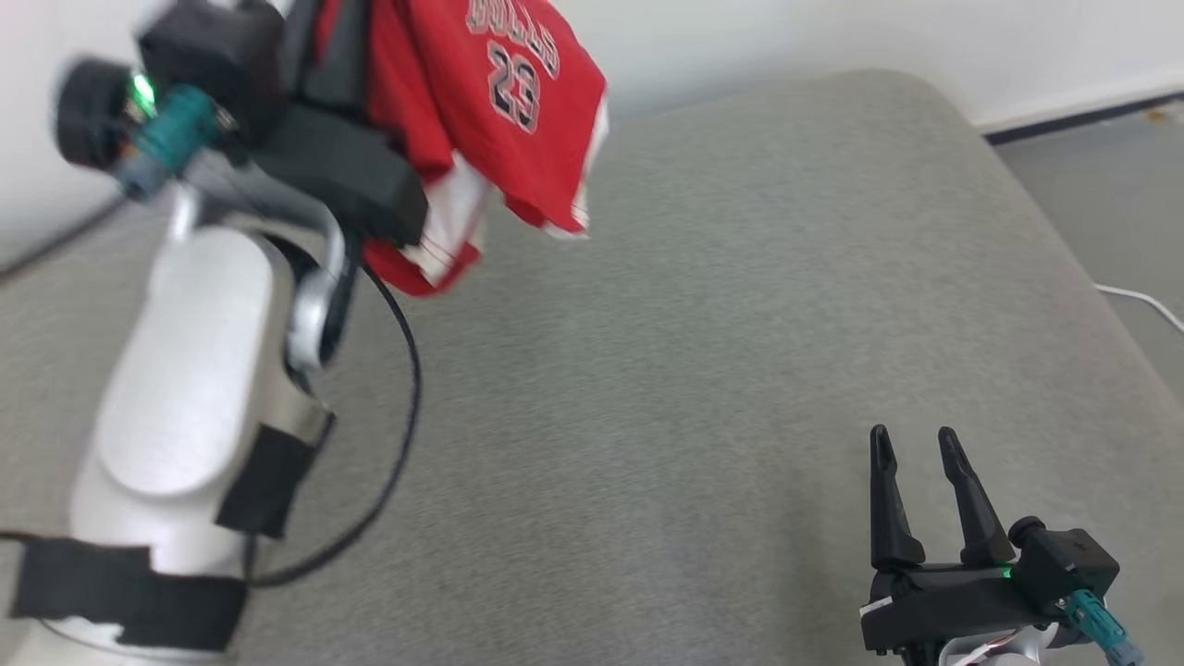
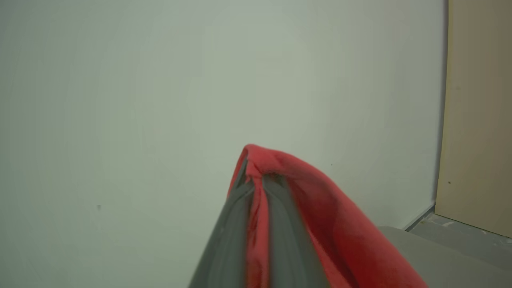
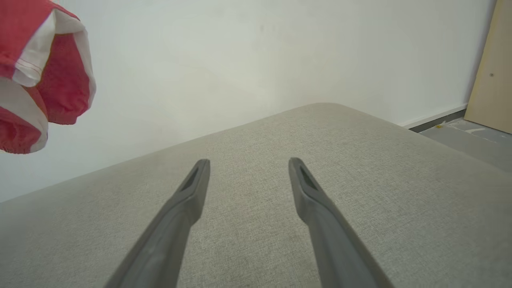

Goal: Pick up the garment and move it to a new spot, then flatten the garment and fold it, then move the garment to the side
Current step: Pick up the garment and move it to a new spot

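The garment [image 1: 504,102] is a red jersey with white trim and the number 23, hanging in the air at the top left of the head view, clear of the grey cushion [image 1: 703,370]. My left gripper [image 2: 256,178] is shut on a fold of the garment [image 2: 320,208], with red cloth draped over its two fingers. In the right wrist view the hanging hem of the garment [image 3: 44,80] shows at the upper left. My right gripper [image 1: 916,449] stands open low over the cushion's near right part, nothing between its fingers [image 3: 192,188].
The grey cushion's rounded far edge meets a white wall [image 3: 260,60]. To the right the floor [image 1: 1110,185] lies lower, with a white cable [image 1: 1142,301] on it and a tan board [image 3: 492,72] leaning by the wall. A black cable [image 1: 402,416] loops off my left arm.
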Controlling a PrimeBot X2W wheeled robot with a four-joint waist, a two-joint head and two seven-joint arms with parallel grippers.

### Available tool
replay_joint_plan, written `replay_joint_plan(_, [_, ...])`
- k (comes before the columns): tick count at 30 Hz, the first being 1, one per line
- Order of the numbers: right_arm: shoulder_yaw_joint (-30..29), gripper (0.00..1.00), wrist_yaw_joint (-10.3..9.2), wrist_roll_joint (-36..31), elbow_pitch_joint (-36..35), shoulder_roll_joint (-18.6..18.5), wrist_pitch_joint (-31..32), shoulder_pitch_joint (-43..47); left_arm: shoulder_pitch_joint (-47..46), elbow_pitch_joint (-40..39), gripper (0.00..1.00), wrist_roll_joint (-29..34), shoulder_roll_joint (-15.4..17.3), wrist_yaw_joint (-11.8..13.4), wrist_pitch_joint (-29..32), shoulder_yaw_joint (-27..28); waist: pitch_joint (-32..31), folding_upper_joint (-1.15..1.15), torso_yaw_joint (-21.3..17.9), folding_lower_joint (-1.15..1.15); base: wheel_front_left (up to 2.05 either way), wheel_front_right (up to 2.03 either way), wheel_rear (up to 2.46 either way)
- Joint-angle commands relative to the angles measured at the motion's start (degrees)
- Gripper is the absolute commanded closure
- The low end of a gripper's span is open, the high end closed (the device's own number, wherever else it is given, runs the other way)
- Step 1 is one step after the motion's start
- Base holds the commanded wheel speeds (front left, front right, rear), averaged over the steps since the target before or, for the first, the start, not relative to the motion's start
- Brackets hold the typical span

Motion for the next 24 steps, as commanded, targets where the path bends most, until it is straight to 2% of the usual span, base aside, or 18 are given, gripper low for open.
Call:
replay_joint_plan(1, [0.2, 0.00, -0.14, 0.1, -0.1, 0.2, 0.0, 0.1, 1.2, 0.3, 1.00, -0.1, -0.1, 0.2, -0.4, -0.1, 0.5, 0.01, -3.4, 0.01, 0.00, 0.00, 0.00])
replay_joint_plan(8, [0.4, 0.00, -0.14, 0.4, -0.2, 0.2, 0.0, -0.1, 9.5, 6.3, 1.00, -1.6, -3.2, 1.1, -3.0, -2.1, 1.8, 0.01, -4.7, 0.01, 0.00, 0.00, 0.00])
replay_joint_plan(19, [0.5, 0.00, -0.14, -0.5, 0.2, 0.2, 0.0, -1.1, 17.8, 20.9, 1.00, -3.7, -7.2, -0.7, -5.4, -6.8, 2.4, 0.01, -1.2, 0.01, 0.00, 0.00, 0.00])
replay_joint_plan(20, [0.6, 0.00, -0.14, -0.6, 0.2, 0.2, 0.0, -1.1, 17.8, 21.7, 0.69, -3.7, -7.4, -0.7, -5.8, -7.3, 2.3, 0.01, -0.8, 0.01, 0.00, 0.00, 0.00])
replay_joint_plan(21, [0.7, 0.00, -0.14, -0.7, 0.3, 0.2, 0.0, -1.1, 17.8, 22.2, 0.00, -4.1, -7.7, -0.9, -6.2, -7.6, 2.2, 0.01, -0.4, 0.01, 0.00, 0.00, 0.00])
replay_joint_plan(24, [0.4, 0.00, -0.13, -1.4, 0.2, 0.2, 0.0, -0.6, 16.3, 21.5, 0.00, -5.2, -8.3, -0.9, -8.5, -8.6, 1.4, 0.01, 1.6, 0.01, 0.00, 0.00, 0.00])
